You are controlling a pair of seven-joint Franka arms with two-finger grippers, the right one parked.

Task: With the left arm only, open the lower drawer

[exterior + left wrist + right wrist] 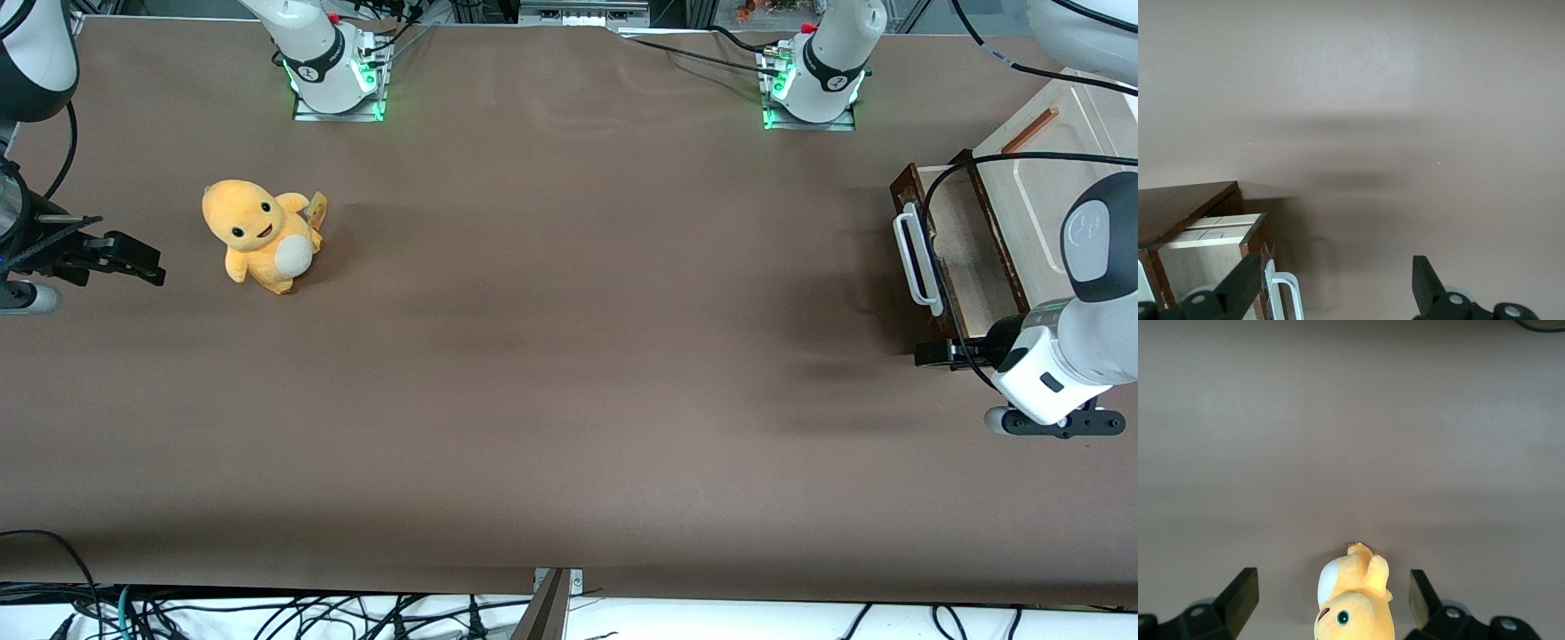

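Front view: the brown matte table [551,373] carries a low wooden cabinet at the working arm's end. Its shallow lower drawer [956,253], with dark brown front, white loop handle [916,253] and pale tan inside, stands pulled partly out of the cabinet body. The drawer front faces toward the parked arm's end of the table; the front and the handle run lengthwise along the line from the arm bases toward the front camera, and the drawer's line of travel lies along the table's length. Above the drawer lies the cream cabinet panel [1058,178] with a thin orange-brown handle [1031,130].

The big white jointed left arm [1098,267], with dark grey oval joint covers and a looping black cable, reaches in over the cabinet. Its small black gripper [933,354] sits just beside the drawer's corner nearer the front camera, close to the end of the white handle and apart from it.

Left wrist view: the gripper's two black fingers [1245,283] are spread wide, with nothing held between them. One finger overlaps the drawer's dark brown corner [1255,243] and the handle end [1288,290]; the pale tan drawer interior [1198,263] is exposed under the dark wooden cabinet top [1178,207].

A yellow-orange plush toy [262,236] with a white belly sits on the table toward the parked arm's end, well apart from the cabinet.
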